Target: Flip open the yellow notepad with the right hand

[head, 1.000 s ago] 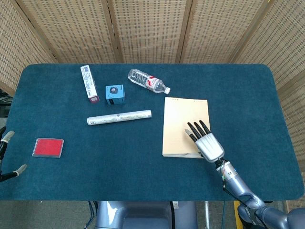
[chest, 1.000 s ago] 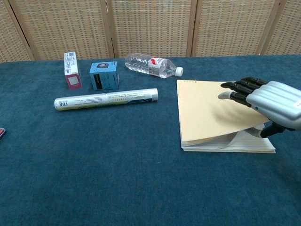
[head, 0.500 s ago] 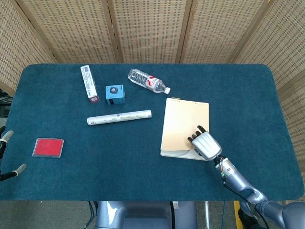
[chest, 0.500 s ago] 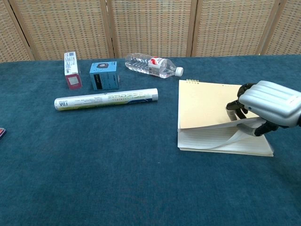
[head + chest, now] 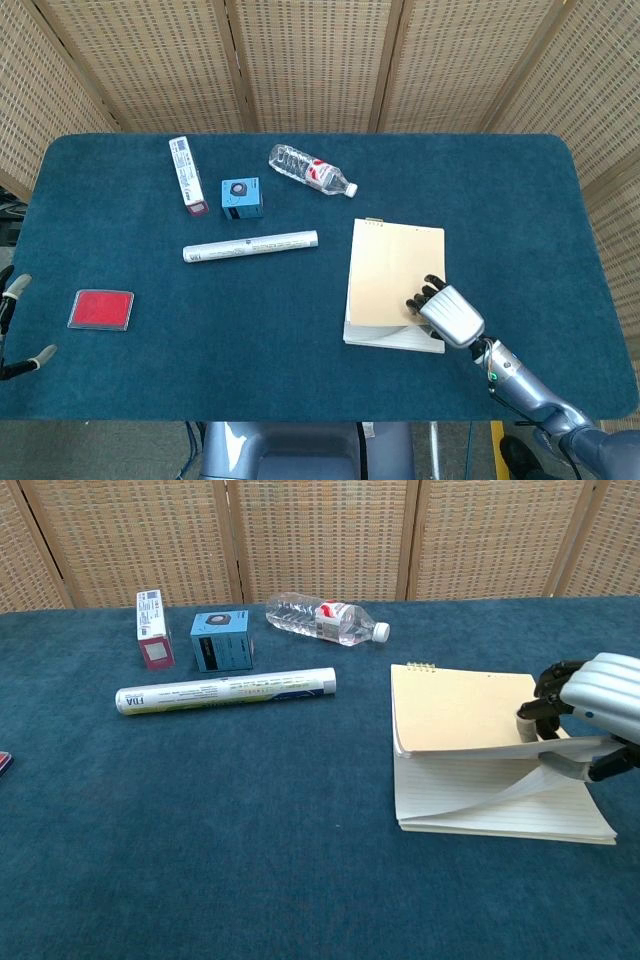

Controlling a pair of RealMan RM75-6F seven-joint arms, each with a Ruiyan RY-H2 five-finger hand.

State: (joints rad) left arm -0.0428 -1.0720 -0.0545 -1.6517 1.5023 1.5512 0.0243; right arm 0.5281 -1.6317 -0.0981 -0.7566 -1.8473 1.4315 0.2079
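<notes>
Head view, from the left edge across: two grey fingertips of the left hand [image 5: 20, 325] poke in at the lower left, its fingers spread well apart. Just right of them a red card [image 5: 101, 309] lies flat on the blue table [image 5: 520, 190]. In the upper middle of the frame stand a white and maroon box [image 5: 186, 175] and a small blue box [image 5: 241, 198] side by side, with a white tube [image 5: 250, 245] lying below them and a clear water bottle [image 5: 313, 171] on its side further right. The bottle and the tube's right end lie near the yellow notepad [image 5: 393, 278], which sits in the lower right of the frame.

At the notepad's lower right corner the right hand [image 5: 446, 311] comes in from the bottom right, its silver back upward and dark fingers [image 5: 427, 293] curled over the yellow cover.

Chest view shows what the overhead angle hides: the cover and some sheets are lifted off the lined pages [image 5: 500, 795], pinched in the right hand, with one sheet curving down beneath; the spiral binding is at the top.
</notes>
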